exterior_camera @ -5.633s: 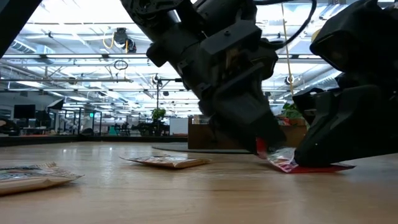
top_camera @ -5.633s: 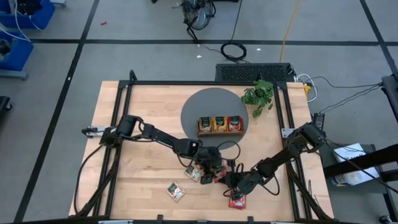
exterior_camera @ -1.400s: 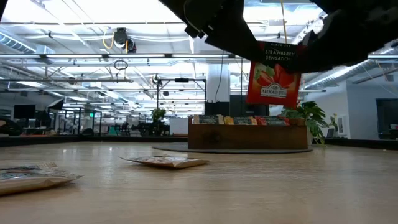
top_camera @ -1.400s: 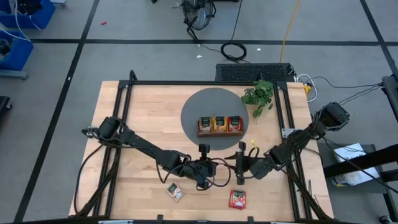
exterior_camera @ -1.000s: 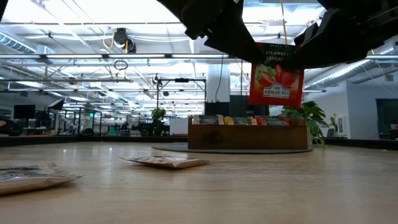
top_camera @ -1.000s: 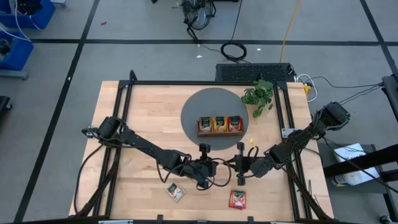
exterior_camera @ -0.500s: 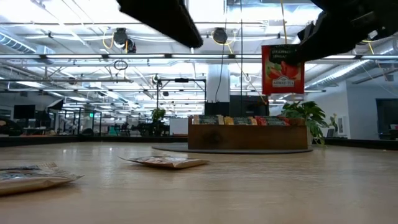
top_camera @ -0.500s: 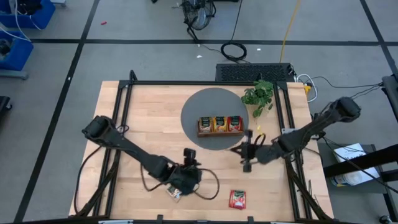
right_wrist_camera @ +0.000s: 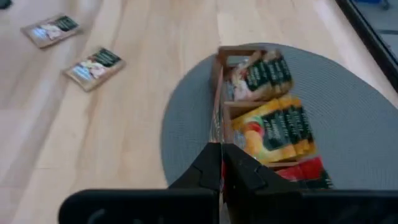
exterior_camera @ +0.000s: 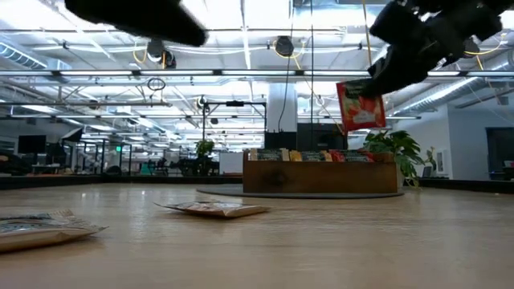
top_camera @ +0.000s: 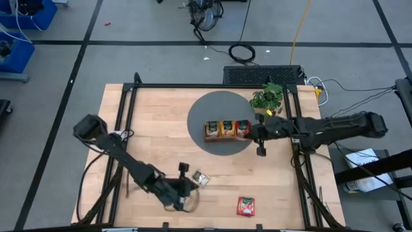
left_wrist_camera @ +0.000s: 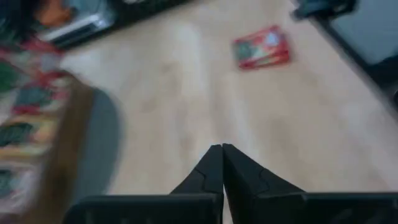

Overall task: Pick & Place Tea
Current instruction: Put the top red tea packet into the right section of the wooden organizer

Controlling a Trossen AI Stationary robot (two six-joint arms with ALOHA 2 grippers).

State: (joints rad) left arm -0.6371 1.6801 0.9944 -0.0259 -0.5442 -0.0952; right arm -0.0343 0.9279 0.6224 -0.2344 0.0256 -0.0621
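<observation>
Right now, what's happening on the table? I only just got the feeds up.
The right gripper holds a red tea sachet in the air, next to the wooden tray on the round grey mat; it has not been placed yet. The tray already holds sorted sachets in its three compartments. The left gripper is shut and empty, over the front of the table. Loose on the wood lie another red sachet and two beige sachets.
</observation>
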